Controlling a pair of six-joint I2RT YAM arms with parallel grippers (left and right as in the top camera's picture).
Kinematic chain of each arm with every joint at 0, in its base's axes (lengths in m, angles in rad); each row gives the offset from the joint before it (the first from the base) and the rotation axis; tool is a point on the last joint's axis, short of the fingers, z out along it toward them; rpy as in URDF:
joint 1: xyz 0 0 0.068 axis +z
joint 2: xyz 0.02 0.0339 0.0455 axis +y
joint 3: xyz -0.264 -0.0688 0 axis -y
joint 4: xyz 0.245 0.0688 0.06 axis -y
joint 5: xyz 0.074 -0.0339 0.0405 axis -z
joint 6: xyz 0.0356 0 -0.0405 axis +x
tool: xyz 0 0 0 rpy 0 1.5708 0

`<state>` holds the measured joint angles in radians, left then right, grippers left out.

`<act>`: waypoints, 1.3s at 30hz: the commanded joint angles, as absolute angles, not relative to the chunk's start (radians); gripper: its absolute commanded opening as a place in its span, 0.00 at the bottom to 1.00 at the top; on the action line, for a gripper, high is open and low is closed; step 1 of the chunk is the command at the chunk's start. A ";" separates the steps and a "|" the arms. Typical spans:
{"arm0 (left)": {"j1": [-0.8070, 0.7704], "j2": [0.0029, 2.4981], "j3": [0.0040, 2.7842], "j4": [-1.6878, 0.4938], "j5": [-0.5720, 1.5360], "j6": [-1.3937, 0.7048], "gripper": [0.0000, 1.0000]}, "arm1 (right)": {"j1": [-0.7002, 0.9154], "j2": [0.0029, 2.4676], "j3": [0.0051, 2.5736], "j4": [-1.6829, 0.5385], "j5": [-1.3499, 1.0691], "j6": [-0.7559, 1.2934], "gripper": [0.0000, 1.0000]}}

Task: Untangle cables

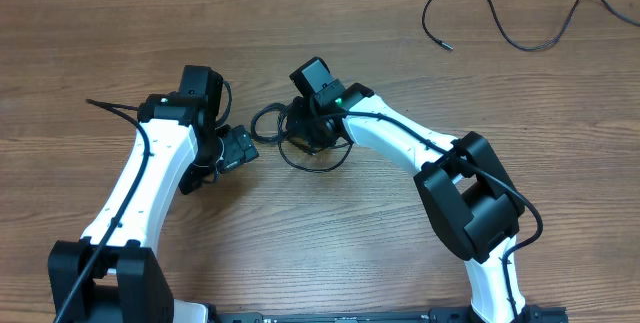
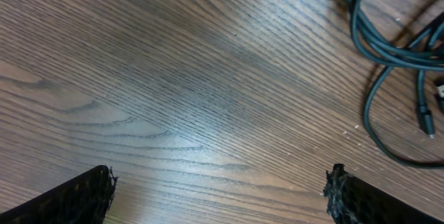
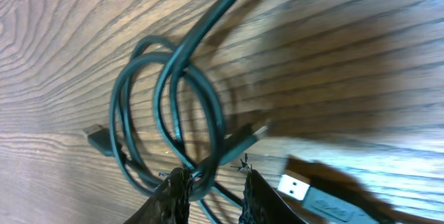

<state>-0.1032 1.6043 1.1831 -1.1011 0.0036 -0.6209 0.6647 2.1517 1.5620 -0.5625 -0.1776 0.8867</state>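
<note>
The coil (image 3: pixel 173 56) is seen at the middle of the table (image 1: pixel 300 253), with the right gripper (image 3: pixel 215 193) set down on its 5 o'clock edge. The jaws are drawn narrow with several strands between them; whether those strands are actually clamped cannot be told. The left gripper (image 2: pixel 222 196) is held wide open and empty at the coil's 9 o'clock, near it but not touching. A loose cable (image 1: pixel 535 49) is laid out well apart at 2 o'clock.

The trouble is likely to lie in the bundle. If more than one strand is pinched, the whole coil could be lifted as a lump and nothing freed. With no anchor from the left side, the loops could simply be dragged across the wood. The USB plug (image 3: pixel 295 186), just beside the fingers at 3 o'clock, could be snagged on a loop and the knot pulled tighter. A thin strand could also be lost from a half-closed grip.
</note>
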 commanded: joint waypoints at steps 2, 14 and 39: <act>-0.107 1.631 1.179 -1.113 0.001 -0.605 0.99 | 0.675 2.157 1.559 -0.550 -0.176 0.890 0.25; -0.107 1.647 1.179 -1.096 0.231 -0.306 1.00 | 0.675 2.157 1.559 -0.543 -0.154 0.894 0.22; -0.112 1.647 1.179 -1.072 0.218 -0.322 0.99 | 0.675 2.170 1.559 -0.531 -0.150 0.894 0.13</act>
